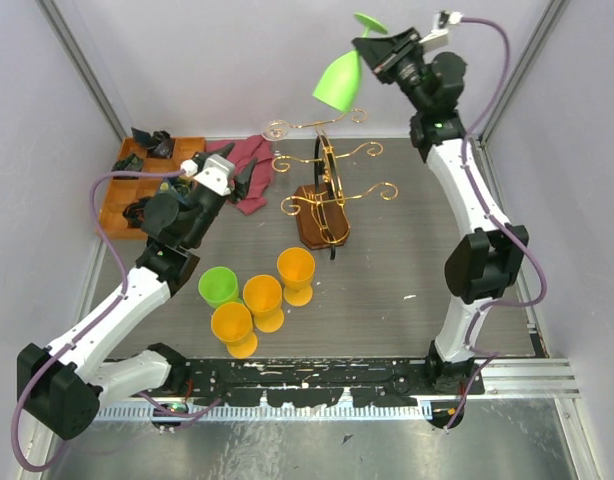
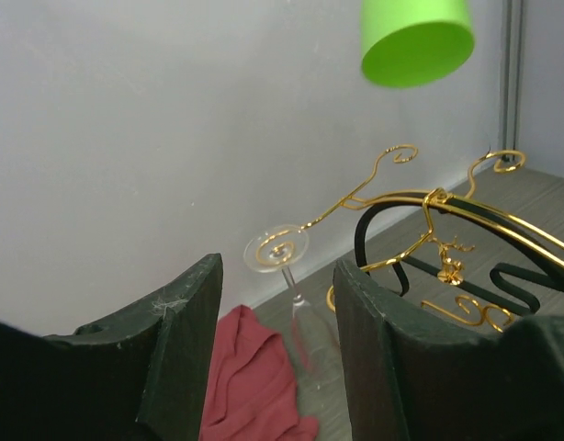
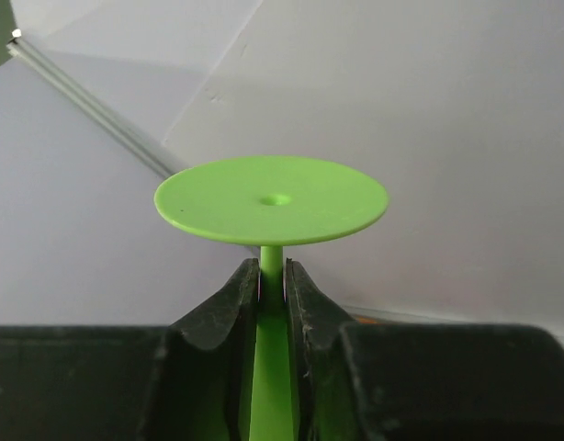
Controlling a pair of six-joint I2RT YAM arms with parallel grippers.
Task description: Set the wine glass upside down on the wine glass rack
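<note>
— Closest to the right wrist lens, those black fingers: what are they doing?

— That's the right gripper, clenched on the thin stem of the green wine glass, just under its round foot.

— Where is that glass?

— High in the air over the far end of the wine glass rack. Its foot is up and its bowl mouth points down, tilted to the left. It is apart from the gold wire.

— And the left gripper?

— Released: the jaws stand apart with nothing between them. It sits over the red cloth, just left of the rack and facing it.

— Anything on the rack?

— A clear wine glass hangs upside down from a scrolled arm at the far left end.

— The rest of the table?

— Three orange glasses and one lime-green glass stand upright in a cluster on the near side of the rack. An orange tray lies in the far-left corner.
</note>
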